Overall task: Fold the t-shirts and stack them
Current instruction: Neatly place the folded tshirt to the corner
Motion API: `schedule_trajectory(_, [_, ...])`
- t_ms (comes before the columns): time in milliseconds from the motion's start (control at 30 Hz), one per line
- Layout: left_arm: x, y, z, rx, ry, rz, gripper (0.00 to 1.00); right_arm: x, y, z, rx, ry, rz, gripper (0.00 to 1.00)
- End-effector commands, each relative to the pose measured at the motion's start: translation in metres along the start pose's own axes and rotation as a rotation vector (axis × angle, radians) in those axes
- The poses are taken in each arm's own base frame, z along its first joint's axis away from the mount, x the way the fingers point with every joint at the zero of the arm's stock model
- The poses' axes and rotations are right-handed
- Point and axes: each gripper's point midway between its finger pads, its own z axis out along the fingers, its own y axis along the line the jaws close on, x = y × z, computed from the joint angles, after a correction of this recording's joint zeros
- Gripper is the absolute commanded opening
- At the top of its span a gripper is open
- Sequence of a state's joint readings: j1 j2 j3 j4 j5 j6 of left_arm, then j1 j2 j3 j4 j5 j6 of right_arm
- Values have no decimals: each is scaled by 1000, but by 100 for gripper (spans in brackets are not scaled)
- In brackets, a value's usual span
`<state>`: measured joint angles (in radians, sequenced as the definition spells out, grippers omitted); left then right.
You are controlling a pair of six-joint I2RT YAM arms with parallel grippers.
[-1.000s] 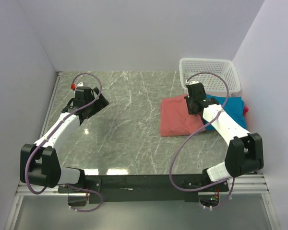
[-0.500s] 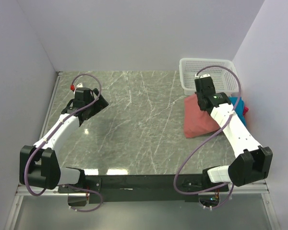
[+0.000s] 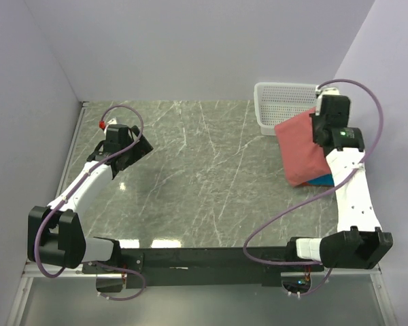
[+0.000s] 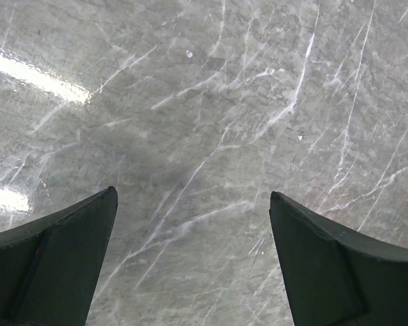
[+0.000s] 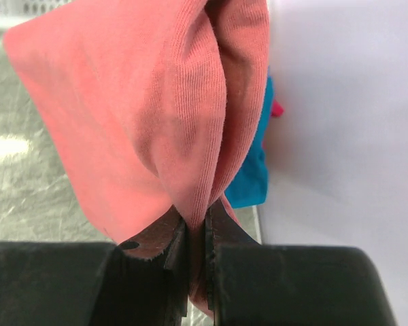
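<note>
Salmon-red t-shirt (image 3: 300,149) is held raised at the far right of the worktop (image 3: 204,176), hanging beside the white mesh basket (image 3: 279,102) and over the teal-blue t-shirt (image 3: 321,180), which is lying against the right wall. Right tool (image 5: 196,227) is closed to a narrow gap, with a fold of the salmon-red cloth pinched between its jaws. A sliver of magenta t-shirt (image 5: 277,109) is seen beyond the teal one. Left tool (image 4: 192,197) is spread wide, empty, above the worktop at the left

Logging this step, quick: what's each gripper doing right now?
Left gripper: open, holding nothing.
Right gripper: shut on the salmon-red t-shirt.
</note>
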<state>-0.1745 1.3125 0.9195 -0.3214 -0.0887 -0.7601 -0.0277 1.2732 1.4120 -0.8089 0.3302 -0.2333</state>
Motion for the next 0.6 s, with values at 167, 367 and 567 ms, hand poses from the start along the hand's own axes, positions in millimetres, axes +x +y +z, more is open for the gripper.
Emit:
schedule_trajectory(167, [-8,1,2,-18,-28,19,99,2,-31,35,-23,45,60,0])
schedule_trajectory(367, [-6,3,6,-24,-16,19,99,30,-39,95,3,125,63,0])
schedule_trajectory(567, [-7,4,5,-24,-16,19,99,49,-82,140,245,191,120,30])
